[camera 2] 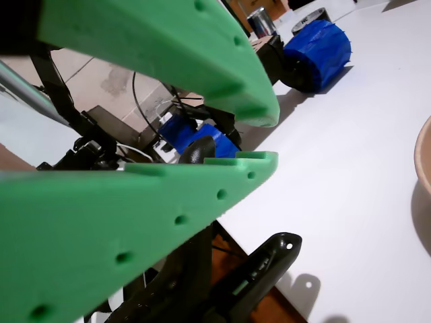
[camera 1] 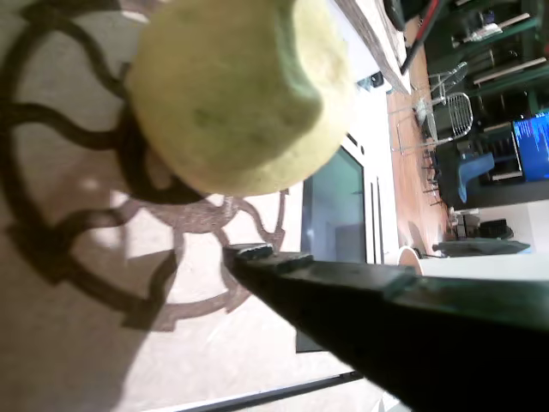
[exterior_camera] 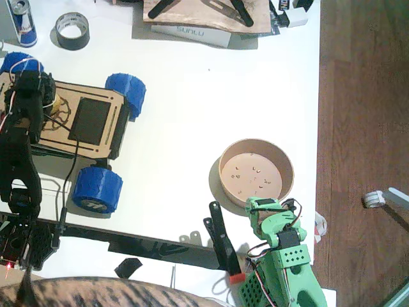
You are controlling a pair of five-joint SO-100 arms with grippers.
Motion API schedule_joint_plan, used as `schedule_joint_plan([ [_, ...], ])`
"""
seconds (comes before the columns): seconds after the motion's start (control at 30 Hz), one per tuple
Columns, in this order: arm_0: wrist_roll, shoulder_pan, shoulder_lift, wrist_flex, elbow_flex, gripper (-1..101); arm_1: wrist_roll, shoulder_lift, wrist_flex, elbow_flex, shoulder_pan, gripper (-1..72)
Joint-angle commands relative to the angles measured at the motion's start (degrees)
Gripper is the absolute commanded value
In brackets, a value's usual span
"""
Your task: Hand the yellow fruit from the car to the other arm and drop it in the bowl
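Your left pincer (camera 1: 257, 232) hangs over the car (exterior_camera: 83, 121), one black fingertip just under the yellow fruit (camera 1: 240, 94) on the gear emblem; whether it grips, you cannot tell. Your right pincer (camera 2: 269, 138) gapes empty just beside the bowl (exterior_camera: 257, 169) on the bench (exterior_camera: 185, 83).

Yellow fruit (camera 1: 240, 94) on car (camera 1: 77, 283) gear emblem; black pincer finger (camera 1: 343, 287) beside.

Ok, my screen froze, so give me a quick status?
Left gripper open over the car, yellow fruit not gripped. Right gripper open, empty, beside the bowl. Nothing in the way.
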Motion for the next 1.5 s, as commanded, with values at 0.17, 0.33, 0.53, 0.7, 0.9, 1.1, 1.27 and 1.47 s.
schedule_joint_plan([
  [0.17,0.18,-0.09,3.60,-0.44,-0.79,40,0.00,0.35,0.00,-2.29,0.09,0.1],
  [0.33,0.35,-0.09,3.43,-0.97,-0.88,10,0.00,0.35,0.00,-2.29,0.09,0.1],
  [0.53,0.62,0.00,3.08,-1.14,-0.53,0,0.00,0.35,0.00,-2.29,0.09,0.1],
  [0.7,0.62,0.00,2.64,-1.14,-0.53,0,0.00,0.35,0.00,-2.29,0.09,0.1],
  [0.9,0.62,0.26,2.29,-1.58,-0.53,0,0.00,0.35,0.00,-2.29,0.09,0.1],
  [1.1,0.00,1.49,7.03,-1.23,-1.14,0,0.00,0.35,0.00,-2.29,0.09,0.1],
  [1.27,-0.18,2.72,18.11,3.52,-0.70,0,-0.18,0.35,-0.09,-2.29,0.09,0.1],
  [1.47,0.09,3.87,37.00,20.92,-0.26,0,-1.23,0.35,-0.53,-2.37,0.53,0.1],
])
